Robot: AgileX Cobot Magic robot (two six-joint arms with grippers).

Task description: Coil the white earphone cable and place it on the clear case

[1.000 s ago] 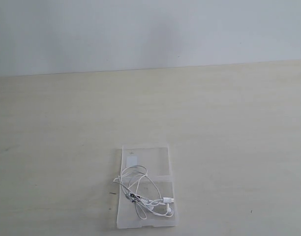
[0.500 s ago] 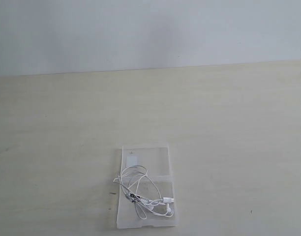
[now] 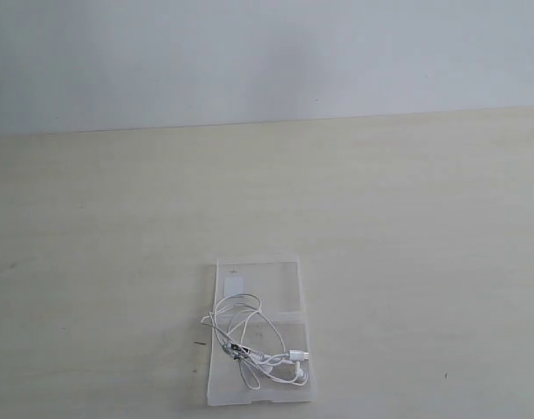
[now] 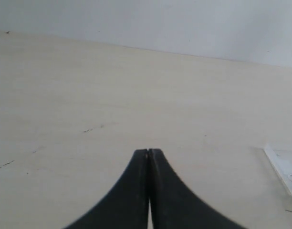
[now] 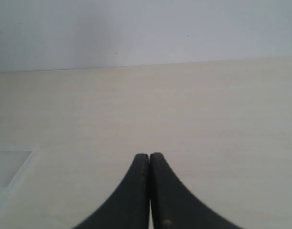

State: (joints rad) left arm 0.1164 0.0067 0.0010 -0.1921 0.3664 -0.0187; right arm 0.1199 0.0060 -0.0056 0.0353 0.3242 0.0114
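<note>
Clear plastic, flat and hinged, in two rectangular halves: the clear case lay nearest the exterior camera, low on the pale wooden table, with a small white square label on its farther half.

White, very thin wire with earbuds and a small inline piece: the white earphone cable rested in loose loops on the case, mostly on the nearer half. One loop seemed to reach just past the left rim.

Black, tapered left gripper: jaws pressed together on nothing, over bare table, only a corner of the case showing at the edge of its wrist view. Black right gripper: likewise closed and empty, well apart from the cable. Neither arm appeared in the exterior view.

Farthest item: a plain grey-white wall.

Change over the last second: none, as case and cable matched the earlier exterior views. Judgement: the cable was already placed and the arms were clear of it, so the task looked finished, though the coil was untidy.
</note>
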